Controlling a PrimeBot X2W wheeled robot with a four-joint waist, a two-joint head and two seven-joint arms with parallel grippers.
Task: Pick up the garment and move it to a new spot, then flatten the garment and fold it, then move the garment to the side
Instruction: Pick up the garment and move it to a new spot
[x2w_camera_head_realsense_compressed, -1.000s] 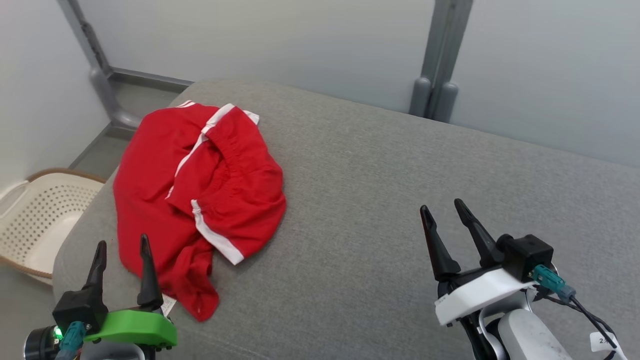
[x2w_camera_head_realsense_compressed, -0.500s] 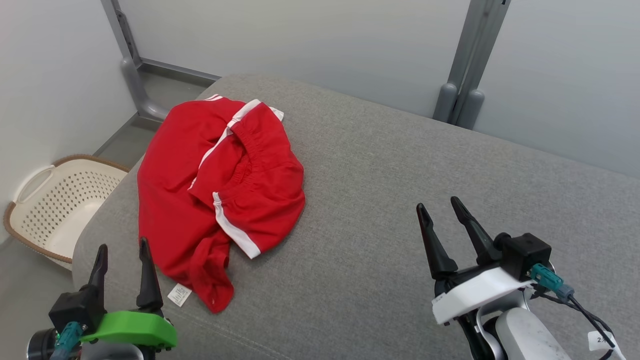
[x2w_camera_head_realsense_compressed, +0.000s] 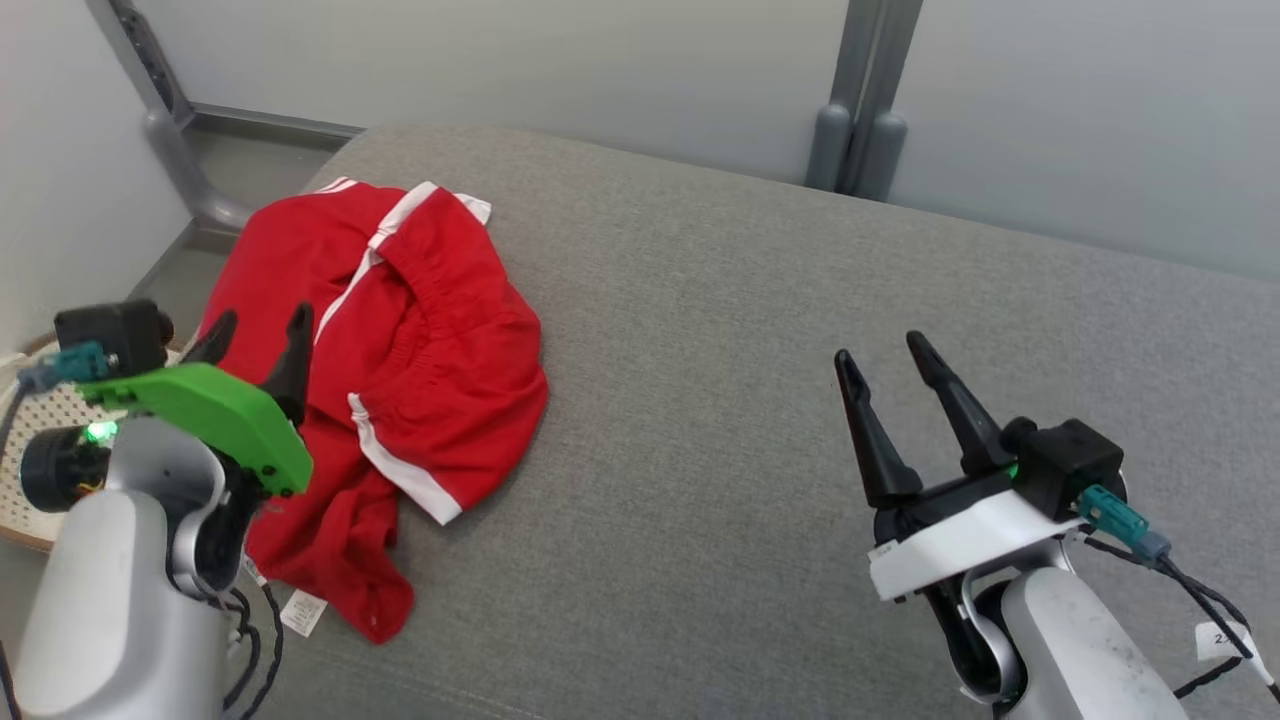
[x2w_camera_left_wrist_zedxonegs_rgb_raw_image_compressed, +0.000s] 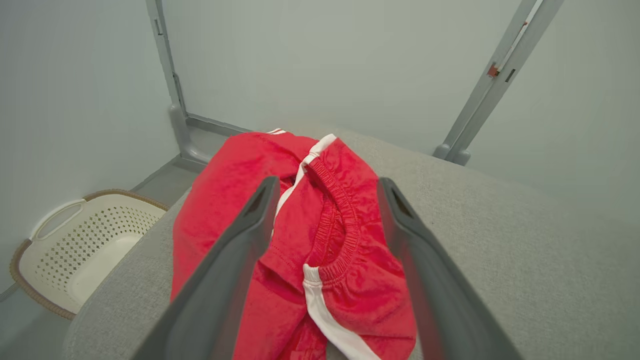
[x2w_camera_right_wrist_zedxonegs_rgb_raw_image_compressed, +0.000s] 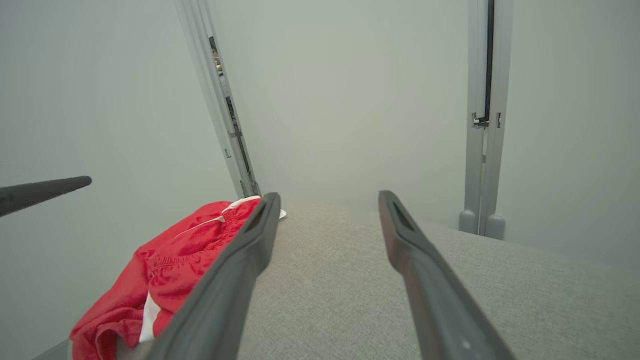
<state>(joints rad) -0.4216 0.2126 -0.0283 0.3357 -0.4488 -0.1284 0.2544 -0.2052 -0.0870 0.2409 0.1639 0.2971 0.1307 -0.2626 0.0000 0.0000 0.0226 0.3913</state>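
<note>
**Q:** Garment position?
**Op:** I see the red shorts crumpled on the grey cushion, at its left end. The waistband shows on top. One leg trails toward the cushion's near-left edge, and a white label lies by that leg.

**Q:** Left gripper?
**Op:** The left gripper hangs over the cushion's left edge, above the shorts' left side. Its fingers are spread wide with nothing between them. From my wrist camera they frame the waistband. I cannot tell whether they touch it.

**Q:** Right gripper?
**Op:** The right gripper is over the cushion's near-right part, well apart from the shorts. Its fingers are wide too and hold nothing.

**Q:** Anything else?
**Op:** A basket sits on the floor beside the cushion's left edge.
</note>
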